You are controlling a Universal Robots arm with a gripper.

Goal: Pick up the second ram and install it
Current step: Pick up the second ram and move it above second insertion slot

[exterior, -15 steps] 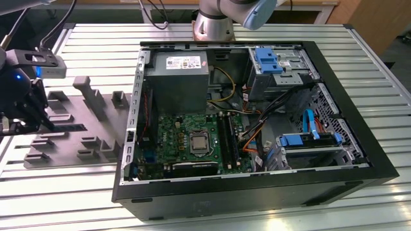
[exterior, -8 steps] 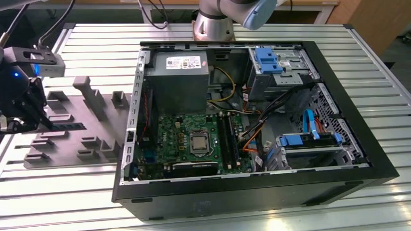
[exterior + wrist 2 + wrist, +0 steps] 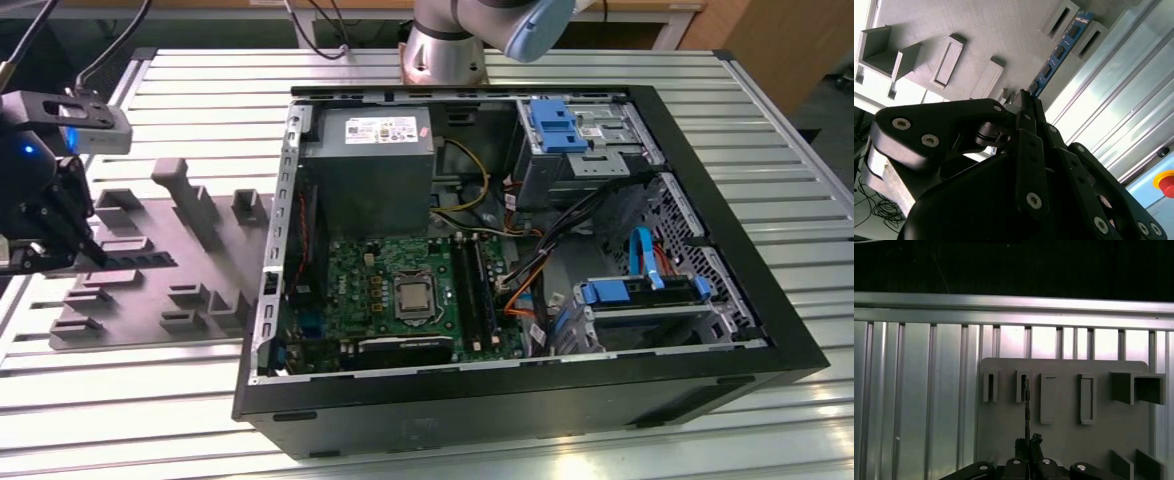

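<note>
The second ram point(image 3: 1059, 50) is a thin blue strip with dark chips. It is held on edge above the slotted holders of the grey fixture plate point(image 3: 979, 35). In the first wrist view the second ram point(image 3: 1026, 405) appears edge-on as a thin dark line. My gripper point(image 3: 1026, 100) is shut on its near end, black fingers point(image 3: 1036, 441) pressing both faces. In the exterior view my gripper point(image 3: 60, 255) hangs over the fixture plate point(image 3: 160, 290) at the exterior view's left, with the second ram point(image 3: 134, 259) beside it. The black slot rails point(image 3: 470, 285) lie on the motherboard point(image 3: 387, 270).
The open black computer case point(image 3: 534, 400) lies on the ribbed metal table point(image 3: 667, 70), to the exterior view's right of the fixture. Inside are a grey power-supply box point(image 3: 367, 150), cables and blue drive brackets point(image 3: 641, 290). A red button point(image 3: 1166, 182) sits off the table's edge.
</note>
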